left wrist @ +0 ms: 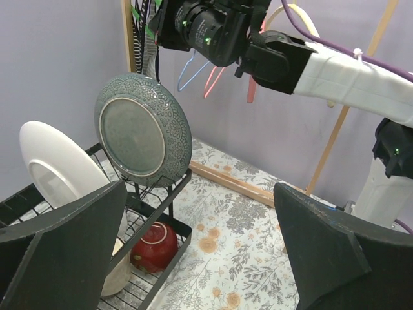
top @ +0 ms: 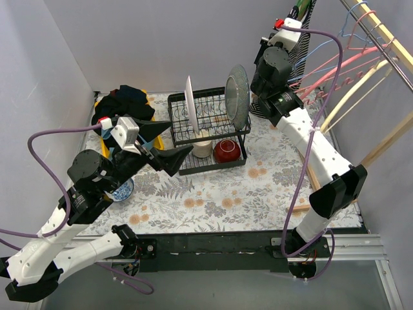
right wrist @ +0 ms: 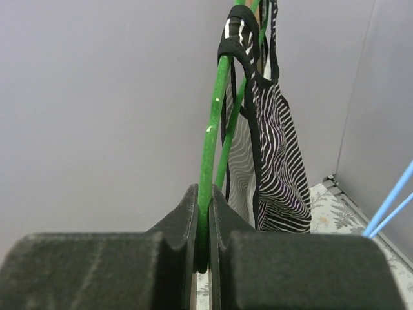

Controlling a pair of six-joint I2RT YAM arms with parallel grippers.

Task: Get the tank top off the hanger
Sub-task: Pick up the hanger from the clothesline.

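Note:
A black-and-white striped tank top (right wrist: 279, 161) hangs by its black straps on a green hanger (right wrist: 214, 123) in the back right corner. My right gripper (right wrist: 204, 197) is shut on the hanger's green wire, just left of the cloth. From above, the right gripper (top: 292, 27) is raised high at the back wall, with the tank top (top: 301, 59) behind it. Over the left of the table, my left gripper (top: 173, 143) stands wide open with nothing between its fingers (left wrist: 64, 245). It faces the dish rack and is far from the garment.
A black dish rack (top: 208, 132) in the middle holds a white plate (top: 189, 103), a grey-green plate (top: 237, 89) and a red bowl (top: 227, 150). Dark clothes (top: 126, 103) are piled at the back left. A wooden rail (top: 381, 39) carries pink and blue hangers.

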